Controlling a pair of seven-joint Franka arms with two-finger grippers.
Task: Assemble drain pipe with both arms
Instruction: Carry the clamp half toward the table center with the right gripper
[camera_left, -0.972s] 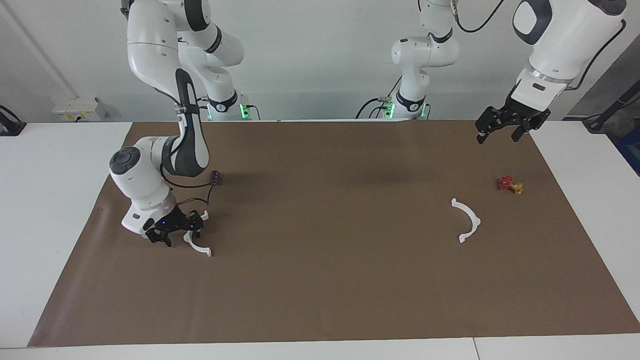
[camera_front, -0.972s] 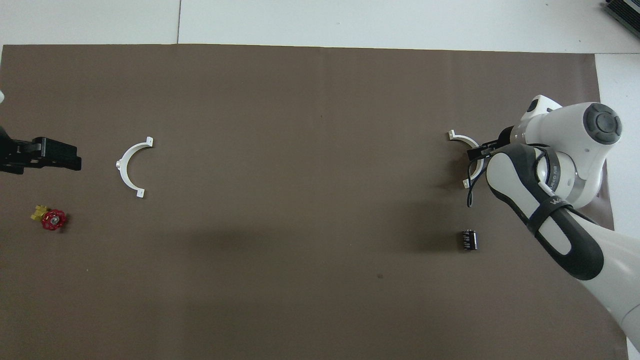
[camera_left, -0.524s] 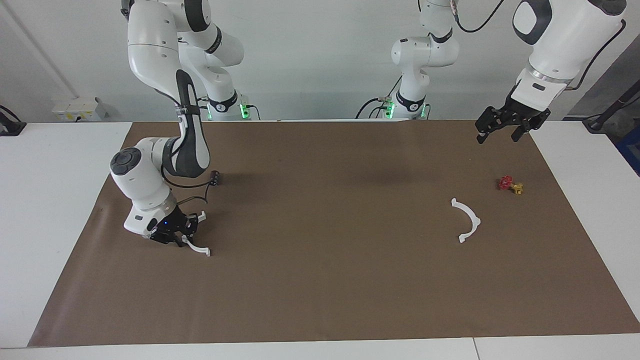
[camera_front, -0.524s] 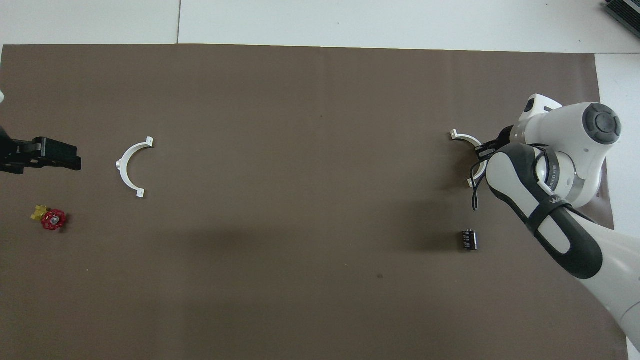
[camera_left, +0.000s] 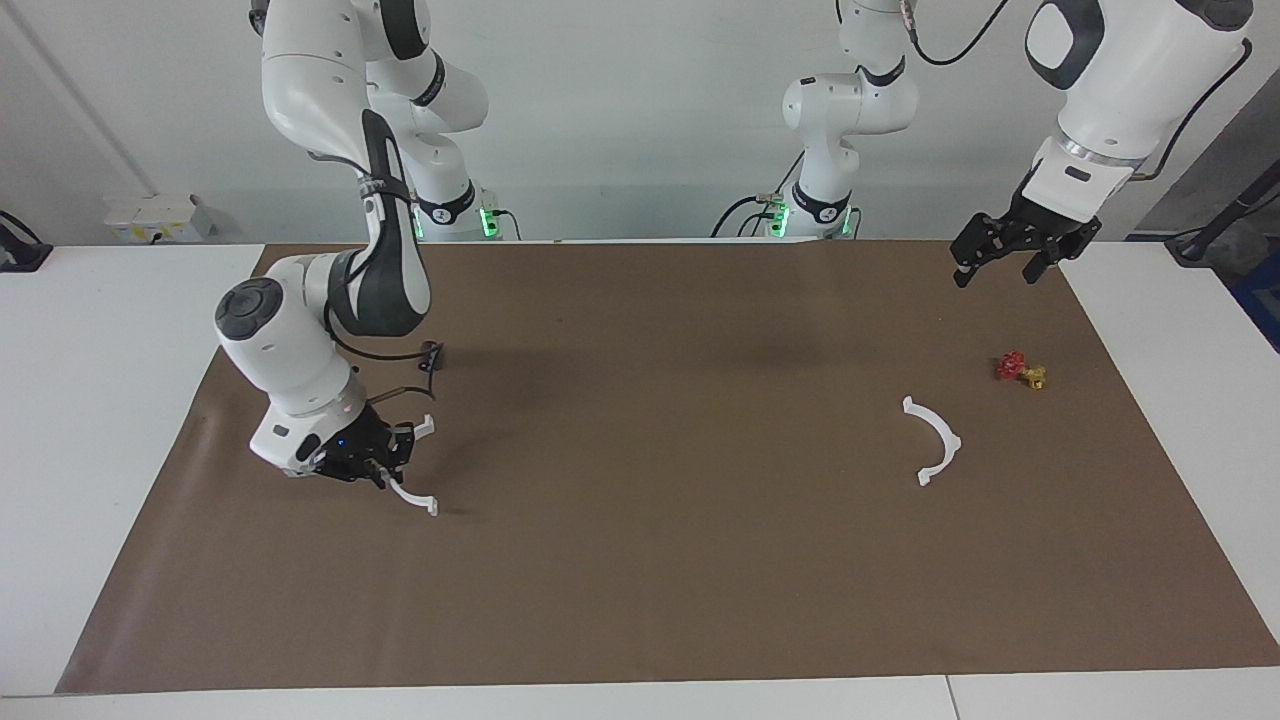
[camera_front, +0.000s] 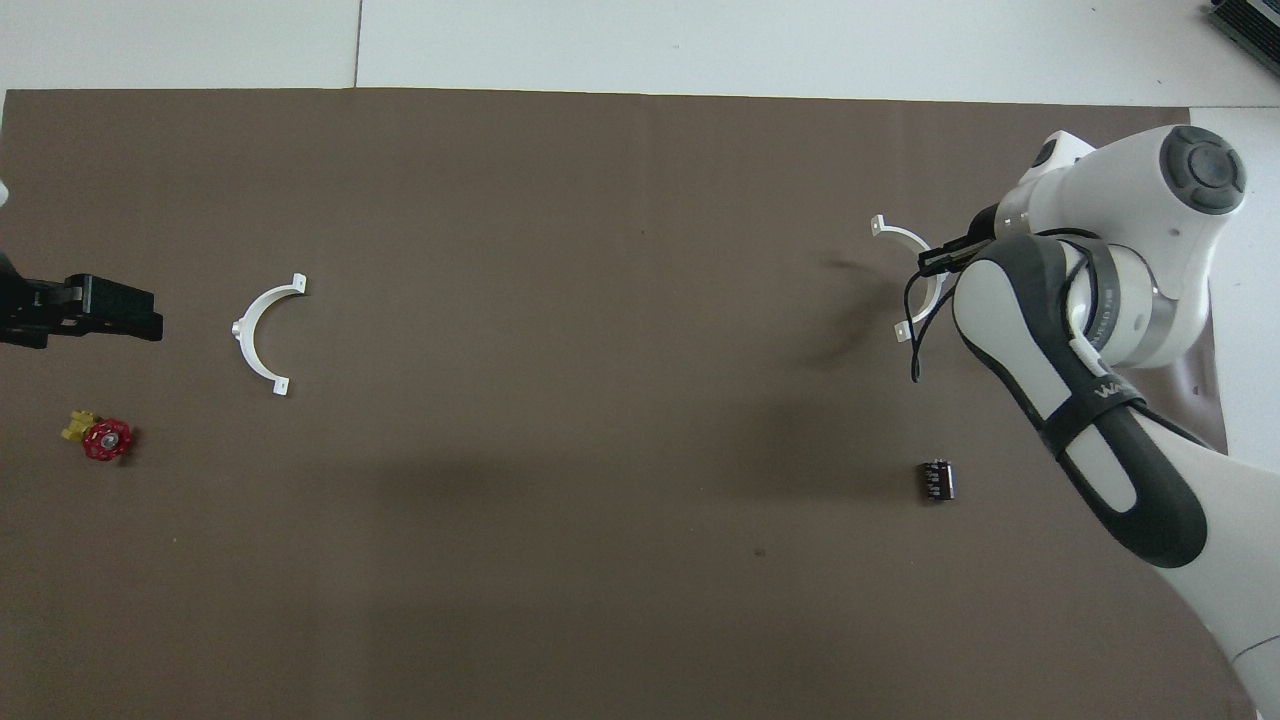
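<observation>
Right gripper (camera_left: 372, 466), at the frame's lower left, clamps one white half-ring (camera_left: 412, 478); that thin arc could twist and slip. Left gripper (camera_left: 1003, 256) waits, fingers spread, at upper right

arcs (camera_left: 938, 440) (camera_left: 412, 492): plain white | arms (camera_left: 300, 370) (camera_left: 1100, 80): white, dark grey joint caps | grippers (camera_left: 375, 472) (camera_left: 995, 268): black | valve (camera_left: 1020, 370): red wheel, yellow body | mat (camera_left: 660, 560): plain brown | table (camera_left: 100, 400): white | small block (camera_front: 937, 480): dark, ribbed
</observation>
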